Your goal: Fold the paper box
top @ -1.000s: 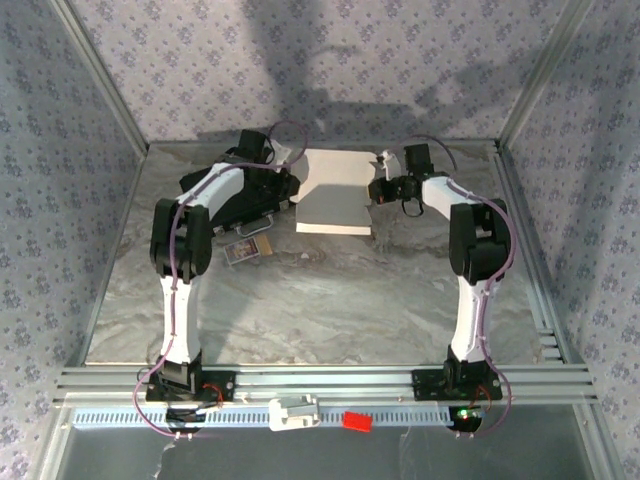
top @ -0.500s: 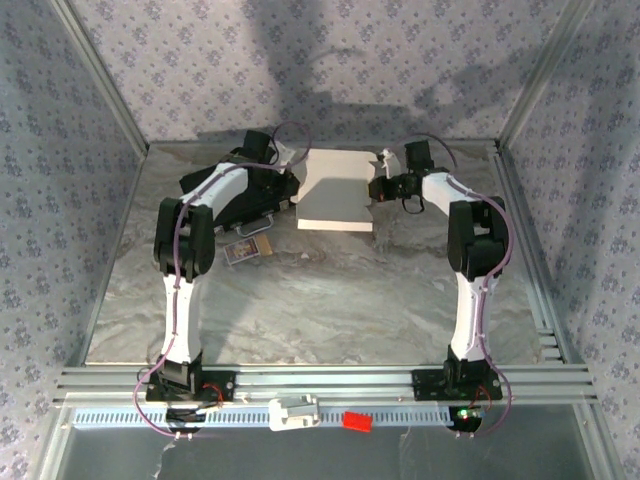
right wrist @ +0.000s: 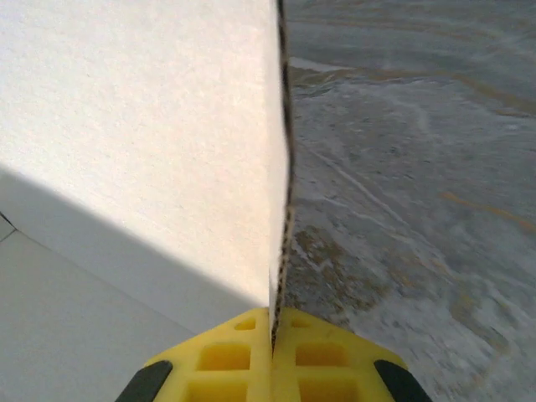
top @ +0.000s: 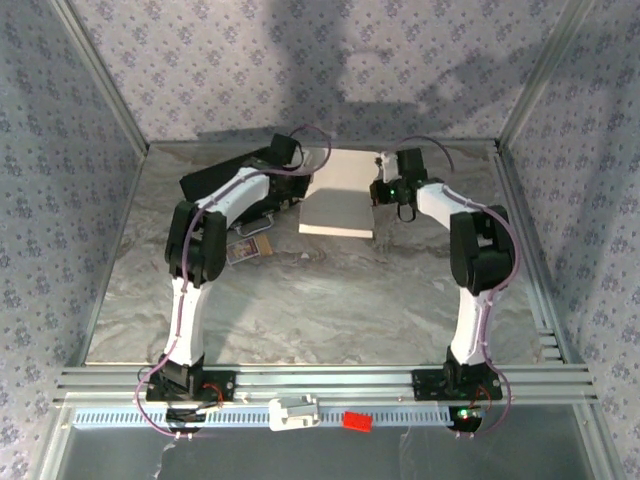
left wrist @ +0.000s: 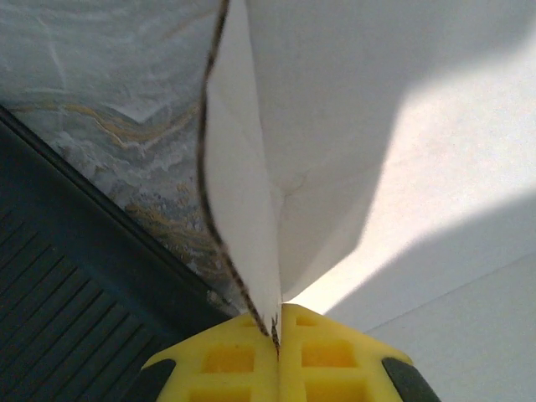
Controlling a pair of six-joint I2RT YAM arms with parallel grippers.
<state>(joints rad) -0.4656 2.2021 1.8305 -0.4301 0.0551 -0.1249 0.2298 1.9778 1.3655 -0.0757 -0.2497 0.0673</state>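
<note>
Two claws [left wrist: 278, 325] [right wrist: 272, 320] on opposite paper box [top: 338, 208] flaps

The top camera looks down from above and behind the arm bases [top: 185, 378], far enough back to take in the whole desk [top: 300, 300]. The left wrist camera sits just behind the left claw [left wrist: 279, 325], facing forward past it at very close range. The right wrist camera sits likewise behind the right claw [right wrist: 272, 318]. All three views share the paper box [top: 338, 205] ahead of each claw, with desk surface beside it.
</note>
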